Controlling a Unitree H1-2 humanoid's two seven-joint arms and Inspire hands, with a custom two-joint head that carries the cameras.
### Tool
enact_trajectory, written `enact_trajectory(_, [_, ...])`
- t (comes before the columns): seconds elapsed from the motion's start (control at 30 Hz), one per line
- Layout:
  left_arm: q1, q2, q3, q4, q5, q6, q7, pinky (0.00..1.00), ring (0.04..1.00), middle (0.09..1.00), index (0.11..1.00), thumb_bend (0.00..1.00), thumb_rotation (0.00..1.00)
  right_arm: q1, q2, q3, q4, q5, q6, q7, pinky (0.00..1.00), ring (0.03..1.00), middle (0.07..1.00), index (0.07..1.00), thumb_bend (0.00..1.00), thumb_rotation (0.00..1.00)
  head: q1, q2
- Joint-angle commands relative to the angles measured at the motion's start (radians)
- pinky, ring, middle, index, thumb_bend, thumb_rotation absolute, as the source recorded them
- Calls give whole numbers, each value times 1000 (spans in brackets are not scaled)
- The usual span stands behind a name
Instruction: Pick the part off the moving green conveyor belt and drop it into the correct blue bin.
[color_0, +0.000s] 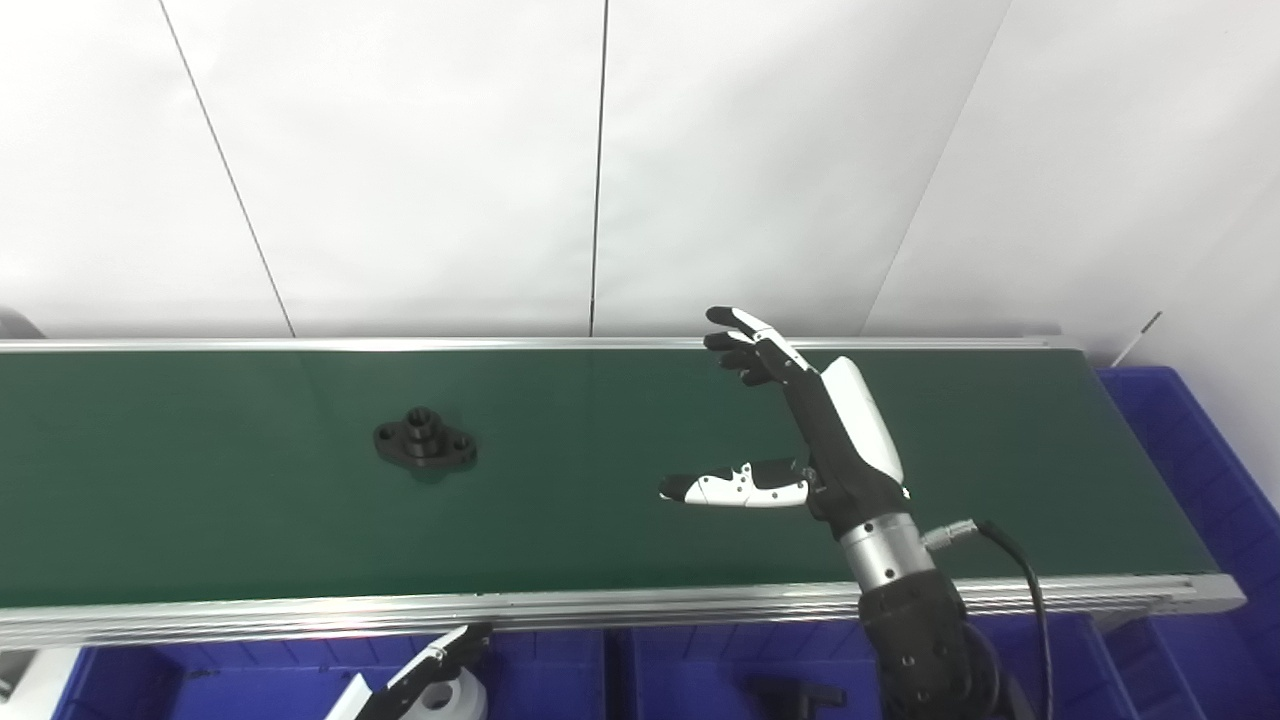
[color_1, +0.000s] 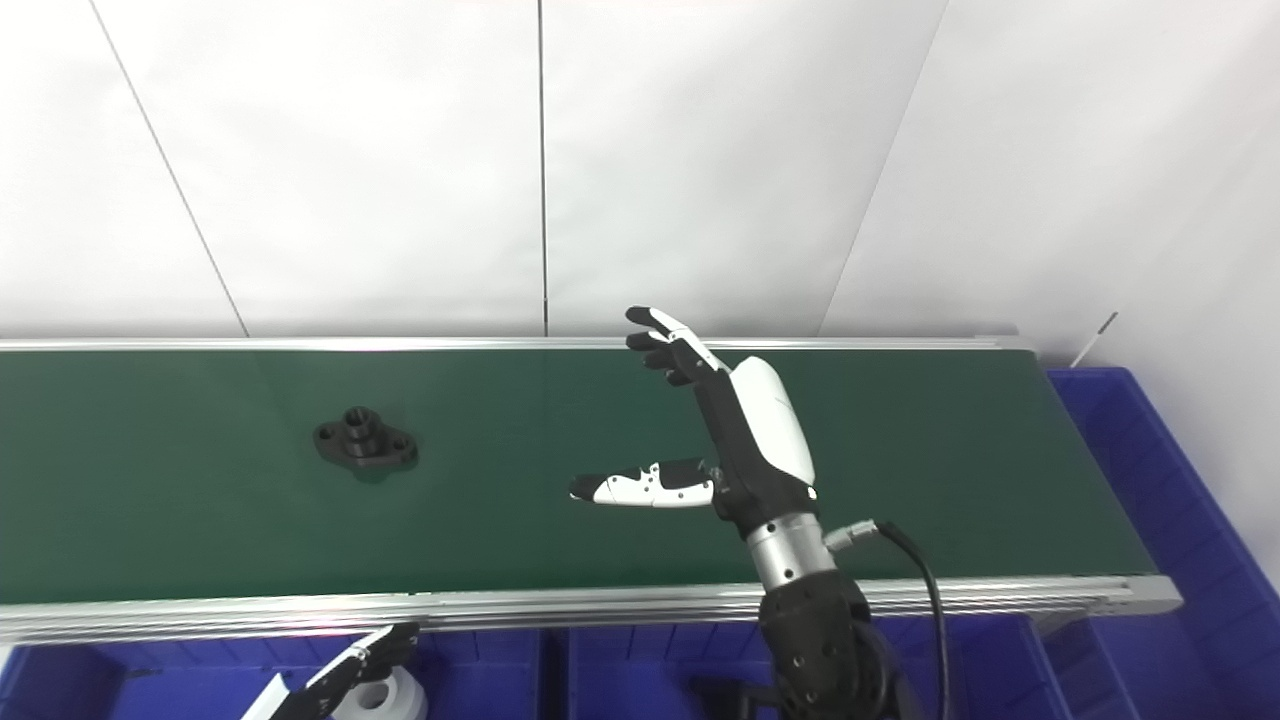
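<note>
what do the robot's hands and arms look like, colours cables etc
The right hand has a glossy white shell on its back, a black palm and fingers in black and white segments. Its wrist is a silver metal cylinder above a black forearm, with a black cable plugged in there. The left hand, barely in view, shows the same black and white.

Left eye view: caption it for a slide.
Open right hand waits over the green conveyor belt as a black part lies to its left.
</note>
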Motion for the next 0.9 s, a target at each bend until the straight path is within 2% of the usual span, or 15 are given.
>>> enact_trajectory(0.0, [-16, 12, 7, -18, 4, -37, -6, 835, 846, 868, 889, 877, 301, -49, -9, 8, -3, -12, 19, 8, 732, 777, 801, 877, 881, 275, 10, 2])
enact_trajectory(0.13, [-18, 9, 2, -20, 3, -37, -12, 832, 849, 870, 888, 874, 289, -88, -23, 26, 39, -21, 13, 27, 752, 785, 802, 873, 884, 278, 34, 6])
enact_trajectory(0.43, [-20, -2, -11, -33, 19, -37, -8, 826, 849, 874, 884, 879, 294, -174, -21, 87, 150, -56, -3, 23, 670, 745, 776, 858, 903, 285, 77, 23])
enact_trajectory(0.63, [-23, -14, -16, -44, 25, -37, -12, 809, 841, 873, 878, 881, 297, -243, -19, 125, 223, -86, 27, 43, 601, 703, 775, 864, 910, 287, 104, 45])
enact_trajectory(0.87, [-31, -17, -19, -51, 45, -37, -7, 805, 836, 869, 871, 887, 285, -306, -21, 143, 311, -92, 24, 50, 612, 726, 785, 856, 917, 290, 104, 61])
